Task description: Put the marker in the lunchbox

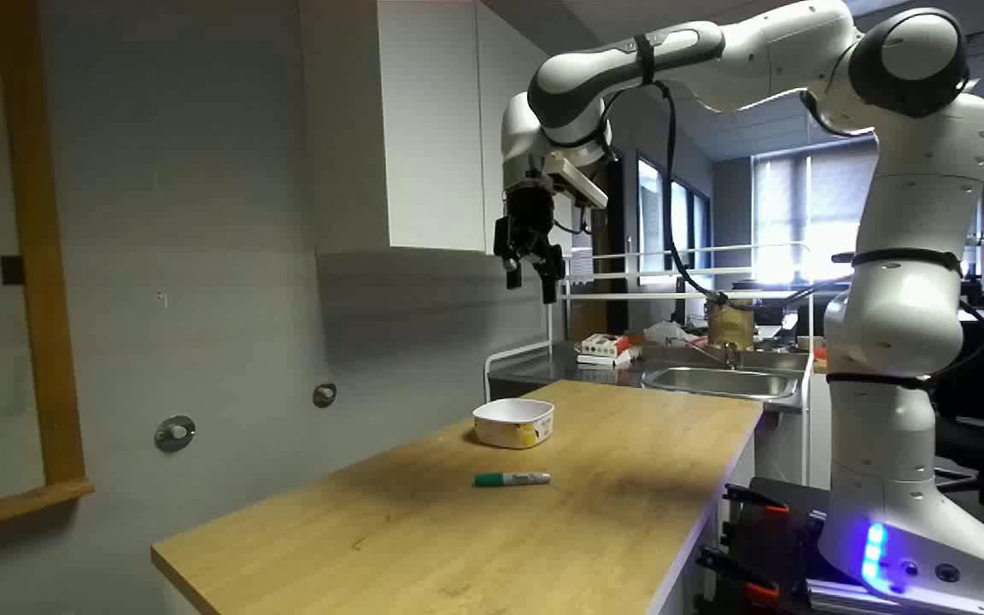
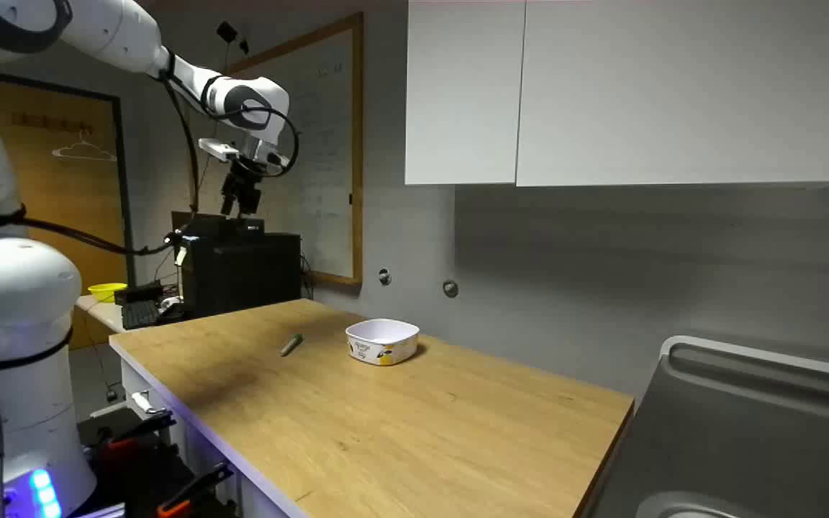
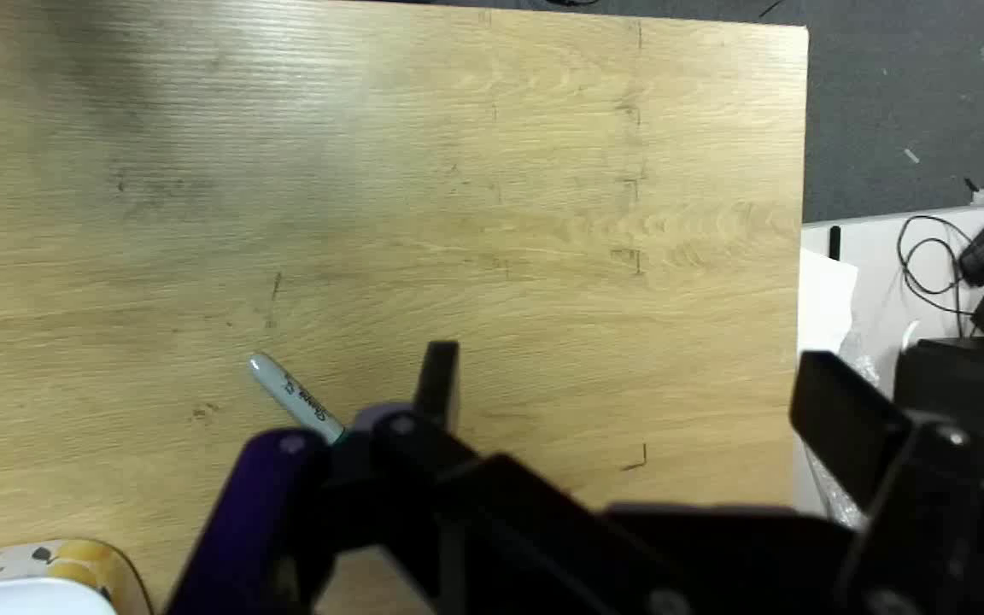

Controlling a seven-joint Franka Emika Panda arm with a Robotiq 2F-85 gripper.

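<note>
Green-capped, the marker (image 2: 291,345) lies left of the upright lunchbox (image 2: 370,350) in an exterior view, the claw (image 3: 634,382) hanging spread and empty, presumably to straddle the marker.

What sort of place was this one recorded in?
Probably a lab or office workroom, though the pictures don't settle which. Exterior views show a wood-framed whiteboard, a computer keyboard and a metal sink.
</note>
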